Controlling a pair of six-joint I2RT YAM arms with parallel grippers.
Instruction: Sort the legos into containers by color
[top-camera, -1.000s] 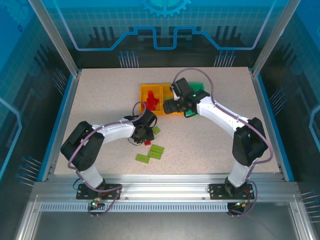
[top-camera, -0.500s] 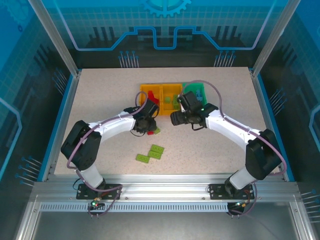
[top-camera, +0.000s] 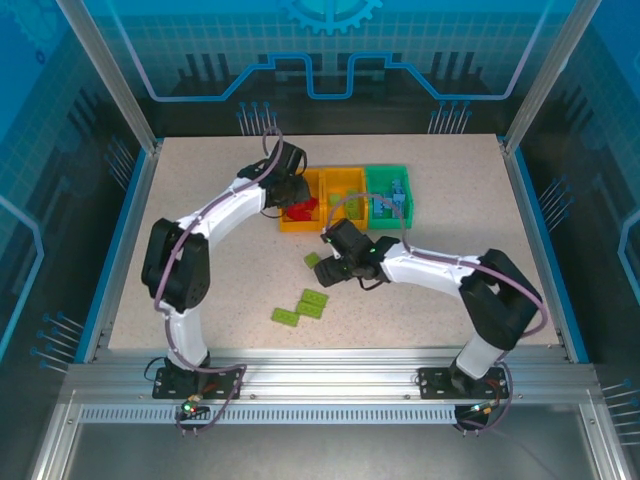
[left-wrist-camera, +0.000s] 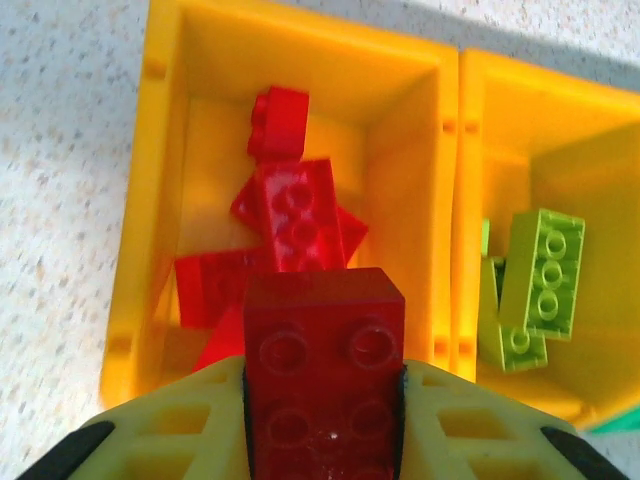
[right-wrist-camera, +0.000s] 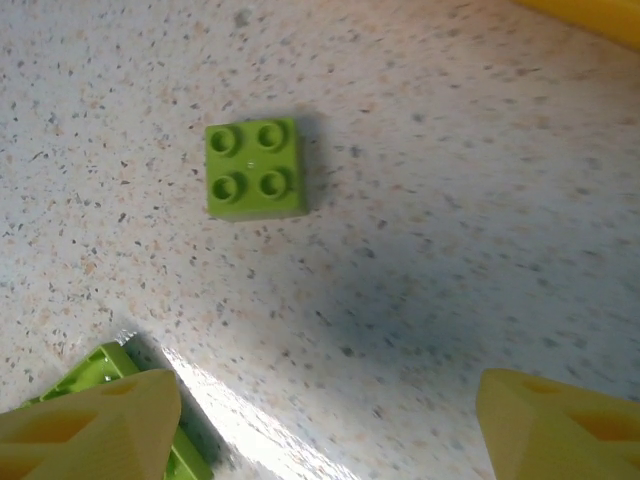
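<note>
My left gripper (left-wrist-camera: 322, 425) is shut on a red lego (left-wrist-camera: 322, 350) and holds it just above the left orange-yellow container (left-wrist-camera: 135, 200), which has several red legos (left-wrist-camera: 295, 215) in it. In the top view that left gripper (top-camera: 293, 195) hangs over the bin's back-left side. The middle orange-yellow container (left-wrist-camera: 560, 130) holds lime green legos (left-wrist-camera: 540, 270). Blue legos (top-camera: 392, 197) lie in the green container (top-camera: 388, 169). My right gripper (right-wrist-camera: 325, 420) is open over bare table, a little short of a small square green lego (right-wrist-camera: 254, 167). In the top view the right gripper (top-camera: 327, 268) is beside it.
Three more flat green legos (top-camera: 314, 301) (top-camera: 288, 316) lie side by side on the speckled table (top-camera: 189, 193) nearer the arm bases. One of them shows under my right gripper's left finger (right-wrist-camera: 185, 462). The three bins stand in a row at the back centre.
My left arm lifted the red lego from mid-table and carried it back to the left bin. My right arm left the bins and came down toward the small green lego.
</note>
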